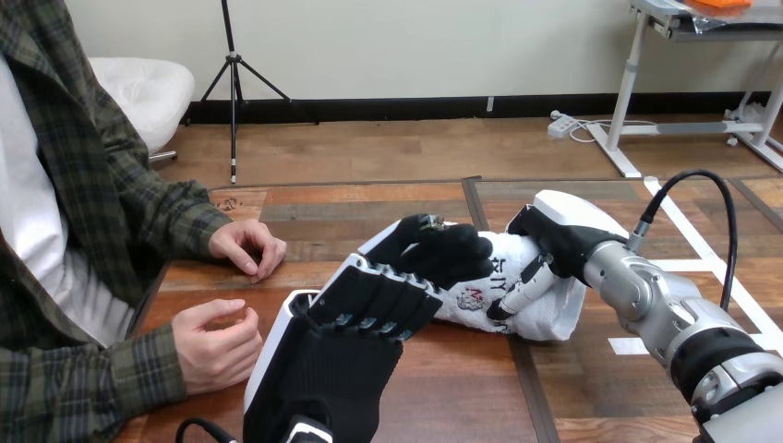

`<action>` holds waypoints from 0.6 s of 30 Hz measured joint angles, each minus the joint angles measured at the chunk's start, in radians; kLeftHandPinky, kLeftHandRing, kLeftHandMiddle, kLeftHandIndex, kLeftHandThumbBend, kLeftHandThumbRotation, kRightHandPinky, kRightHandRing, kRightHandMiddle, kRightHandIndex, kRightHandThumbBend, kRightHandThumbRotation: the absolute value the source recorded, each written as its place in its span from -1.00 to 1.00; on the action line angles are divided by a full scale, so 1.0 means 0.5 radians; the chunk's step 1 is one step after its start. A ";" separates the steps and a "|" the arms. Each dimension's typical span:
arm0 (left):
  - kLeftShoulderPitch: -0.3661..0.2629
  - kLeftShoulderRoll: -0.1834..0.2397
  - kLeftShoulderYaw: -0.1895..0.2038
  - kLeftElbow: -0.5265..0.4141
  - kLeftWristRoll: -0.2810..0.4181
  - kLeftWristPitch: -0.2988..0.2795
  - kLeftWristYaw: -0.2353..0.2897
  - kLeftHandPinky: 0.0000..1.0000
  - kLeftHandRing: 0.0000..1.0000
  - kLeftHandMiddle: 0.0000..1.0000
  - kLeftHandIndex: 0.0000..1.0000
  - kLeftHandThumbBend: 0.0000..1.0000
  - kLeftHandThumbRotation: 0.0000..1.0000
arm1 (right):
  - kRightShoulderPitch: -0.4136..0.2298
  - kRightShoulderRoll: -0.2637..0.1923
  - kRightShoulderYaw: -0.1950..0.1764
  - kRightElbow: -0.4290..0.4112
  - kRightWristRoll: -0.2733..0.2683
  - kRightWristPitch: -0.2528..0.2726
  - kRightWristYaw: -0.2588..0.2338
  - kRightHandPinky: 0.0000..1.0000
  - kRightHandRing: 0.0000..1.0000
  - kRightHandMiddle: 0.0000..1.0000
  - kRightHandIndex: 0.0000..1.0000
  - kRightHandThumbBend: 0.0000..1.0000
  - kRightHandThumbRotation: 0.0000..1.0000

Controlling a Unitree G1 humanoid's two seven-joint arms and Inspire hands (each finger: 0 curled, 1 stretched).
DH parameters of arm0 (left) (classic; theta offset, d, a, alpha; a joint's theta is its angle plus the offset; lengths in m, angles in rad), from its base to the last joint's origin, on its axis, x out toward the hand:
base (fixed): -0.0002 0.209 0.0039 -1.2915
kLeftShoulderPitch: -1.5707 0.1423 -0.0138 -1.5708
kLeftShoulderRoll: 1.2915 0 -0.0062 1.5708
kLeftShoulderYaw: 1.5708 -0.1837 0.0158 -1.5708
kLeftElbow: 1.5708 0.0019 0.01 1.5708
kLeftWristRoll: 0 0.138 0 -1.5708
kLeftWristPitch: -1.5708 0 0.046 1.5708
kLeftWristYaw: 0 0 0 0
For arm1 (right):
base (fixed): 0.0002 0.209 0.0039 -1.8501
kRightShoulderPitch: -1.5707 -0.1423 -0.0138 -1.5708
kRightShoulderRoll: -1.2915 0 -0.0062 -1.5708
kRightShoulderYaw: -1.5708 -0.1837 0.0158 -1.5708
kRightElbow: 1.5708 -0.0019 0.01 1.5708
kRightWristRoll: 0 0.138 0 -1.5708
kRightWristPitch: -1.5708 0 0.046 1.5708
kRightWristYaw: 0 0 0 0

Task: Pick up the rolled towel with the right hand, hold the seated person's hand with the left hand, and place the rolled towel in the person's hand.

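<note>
I saw my right hand [554, 235] curled round the printed rolled towel [554, 314]; left hand [323, 360] was raised, empty.

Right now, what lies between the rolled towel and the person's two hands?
In the head view, the robot's left hand stands between them; the rest is bare wooden table. The right hand grips the rolled towel.

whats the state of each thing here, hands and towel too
rolled towel: rolled, gripped by the right hand, low at the table
right hand: fingers curled round the rolled towel
left hand: raised, apart from the person's hands
person's farther hand: loosely curled, resting on the table, empty
person's nearer hand: loosely curled, empty
</note>
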 measured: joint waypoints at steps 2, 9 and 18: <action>0.000 0.000 0.001 0.000 -0.004 0.006 0.000 0.63 0.70 0.69 0.69 1.00 0.22 | 0.004 0.000 -0.016 0.000 0.012 0.000 0.006 -0.40 -0.35 -0.29 -0.30 0.56 -1.00; 0.002 0.005 0.015 -0.026 -0.022 0.070 0.017 0.63 0.70 0.68 0.67 1.00 0.14 | 0.017 -0.006 -0.054 0.001 0.066 -0.008 0.010 -0.43 -0.35 -0.28 -0.29 0.54 -1.00; 0.005 0.013 0.041 -0.113 -0.081 0.183 0.035 0.64 0.73 0.69 0.68 1.00 0.07 | 0.029 -0.015 -0.122 0.001 0.124 -0.025 0.011 -0.44 -0.36 -0.27 -0.29 0.53 -1.00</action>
